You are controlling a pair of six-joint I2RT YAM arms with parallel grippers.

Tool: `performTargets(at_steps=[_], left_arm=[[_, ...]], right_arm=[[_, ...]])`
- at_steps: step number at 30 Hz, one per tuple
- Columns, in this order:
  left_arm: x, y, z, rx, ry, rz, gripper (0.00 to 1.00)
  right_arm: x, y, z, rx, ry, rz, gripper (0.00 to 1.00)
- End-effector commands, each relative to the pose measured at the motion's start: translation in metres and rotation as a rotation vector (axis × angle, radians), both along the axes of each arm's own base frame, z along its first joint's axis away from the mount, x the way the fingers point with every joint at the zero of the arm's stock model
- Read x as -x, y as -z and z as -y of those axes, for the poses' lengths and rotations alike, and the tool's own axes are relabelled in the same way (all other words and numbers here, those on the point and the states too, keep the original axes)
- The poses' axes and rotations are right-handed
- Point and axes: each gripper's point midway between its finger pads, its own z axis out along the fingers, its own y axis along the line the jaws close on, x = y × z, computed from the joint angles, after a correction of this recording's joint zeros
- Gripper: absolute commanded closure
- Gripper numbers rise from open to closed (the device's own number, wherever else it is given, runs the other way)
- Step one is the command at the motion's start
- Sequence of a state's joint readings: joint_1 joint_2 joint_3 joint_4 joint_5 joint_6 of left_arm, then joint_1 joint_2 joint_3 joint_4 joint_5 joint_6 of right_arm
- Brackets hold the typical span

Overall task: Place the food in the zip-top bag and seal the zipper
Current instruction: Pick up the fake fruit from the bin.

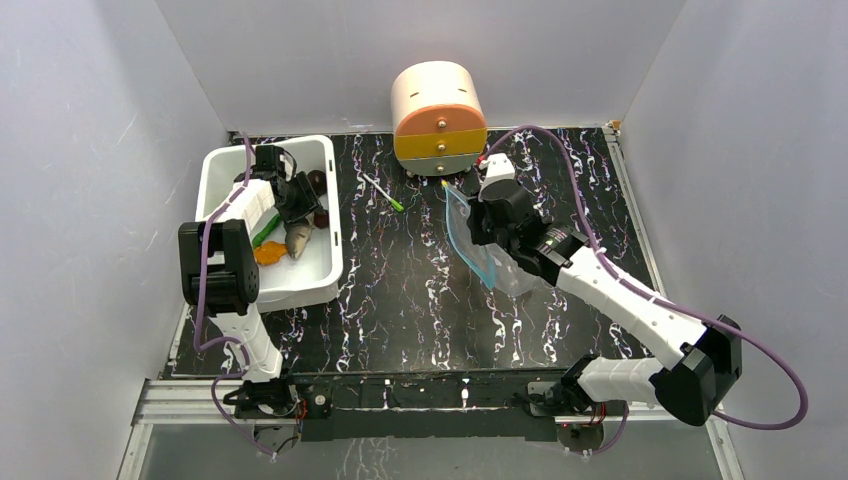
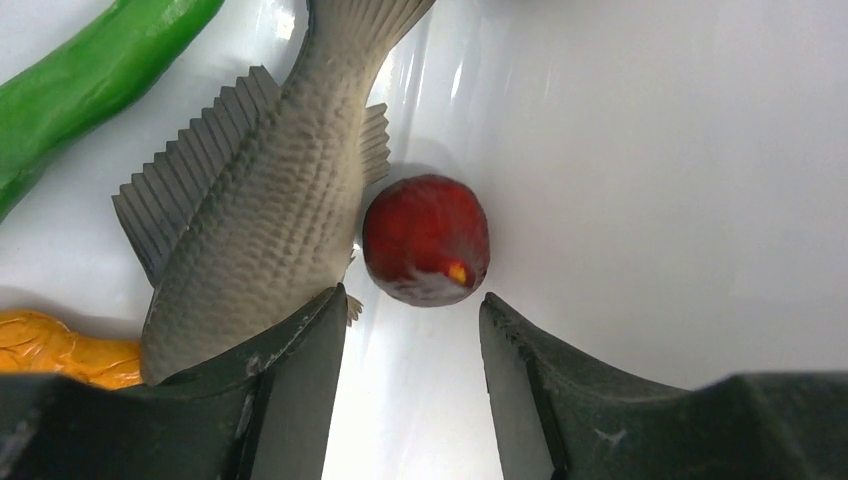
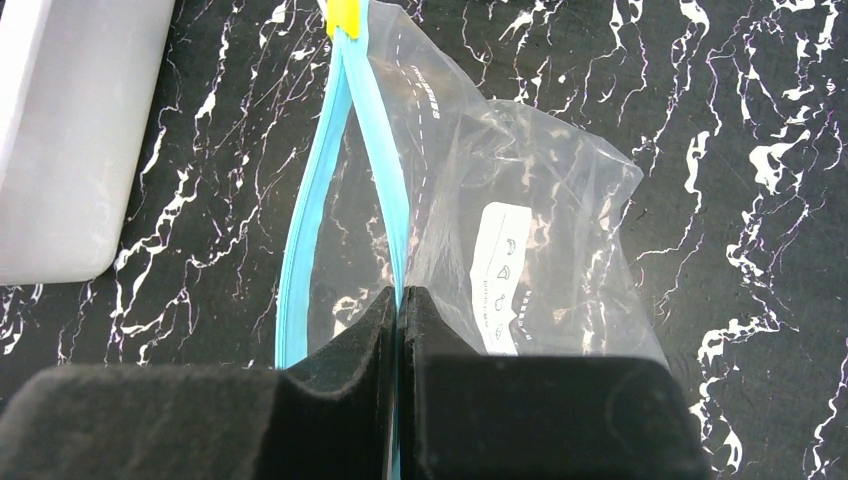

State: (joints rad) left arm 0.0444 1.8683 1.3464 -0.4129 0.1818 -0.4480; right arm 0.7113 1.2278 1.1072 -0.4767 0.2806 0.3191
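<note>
The food lies in a white tub [image 1: 318,282]: a grey-brown fish [image 1: 298,238] [image 2: 260,220], a green pepper [image 1: 265,230] [image 2: 90,70], an orange lump [image 1: 268,253] [image 2: 60,350] and a dark red-brown ball [image 1: 322,217] [image 2: 425,240]. The lime-green fruit is out of view. My left gripper [image 1: 300,205] [image 2: 412,305] is open and low in the tub. The ball is just ahead of its tips and its left finger is over the fish. My right gripper [image 1: 478,232] [image 3: 400,292] is shut on one teal strip of the zipper [image 3: 305,220], holding the clear bag [image 1: 505,270] [image 3: 540,200] with its mouth slightly parted.
A cream cylinder with orange and yellow bands [image 1: 438,118] stands at the back. A white pen with a green tip [image 1: 383,192] lies between the tub and the bag. A second dark ball [image 1: 318,180] sits deeper in the tub. The tub's corner shows in the right wrist view [image 3: 70,130].
</note>
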Motion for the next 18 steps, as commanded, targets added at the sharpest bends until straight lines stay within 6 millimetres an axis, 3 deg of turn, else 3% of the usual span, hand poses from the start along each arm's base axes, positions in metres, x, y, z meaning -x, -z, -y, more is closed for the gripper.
performTargets(at_steps=[1,6,13,18], left_arm=[[0.013,-0.016,-0.002,-0.033,0.055,0.026,0.50],[0.002,-0.009,0.000,-0.024,0.067,0.036,0.50],[-0.022,-0.017,0.007,0.023,0.071,0.108,0.47],[-0.026,-0.010,0.015,0.065,0.089,0.116,0.47]], right_arm=[[0.004,-0.029,-0.002,-0.082,-0.008,0.047,1.00],[0.005,-0.023,-0.010,-0.149,-0.013,0.042,1.00],[0.009,-0.020,-0.009,-0.180,0.009,0.026,1.00],[0.008,-0.020,-0.011,-0.177,0.001,0.016,1.00]])
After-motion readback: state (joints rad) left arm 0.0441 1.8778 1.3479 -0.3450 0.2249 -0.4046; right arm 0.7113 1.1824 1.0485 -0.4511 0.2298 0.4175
